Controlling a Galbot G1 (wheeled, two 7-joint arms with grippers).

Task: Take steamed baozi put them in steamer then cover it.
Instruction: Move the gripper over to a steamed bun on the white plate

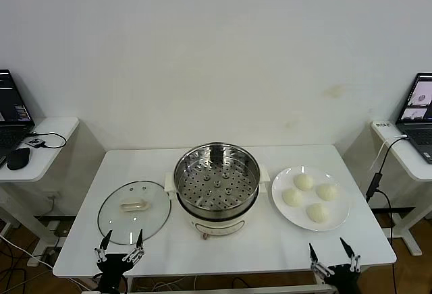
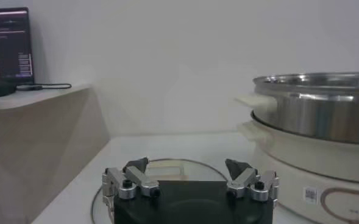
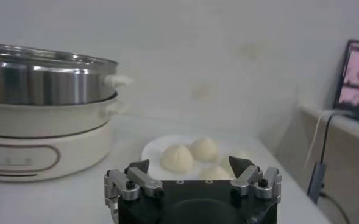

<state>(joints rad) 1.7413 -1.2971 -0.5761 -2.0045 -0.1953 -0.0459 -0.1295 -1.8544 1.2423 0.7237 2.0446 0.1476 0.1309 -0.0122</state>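
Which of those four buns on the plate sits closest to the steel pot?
The bun at the plate's left side, facing the steamer; the other three lie farther right.

Head camera high, looking down; wrist cameras low at table edge, both sharing steamer point(image 1: 217, 187).

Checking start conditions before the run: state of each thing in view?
steamer: uncovered, perforated tray bare, no buns inside.
cover: off the pot, flat on the table to the steamer's left, handle up.
baozi: all four on the white plate, right of the steamer.
left tool: open, holding nothing, at the table's near edge by the cover.
right tool: open, holding nothing, near edge below the plate.
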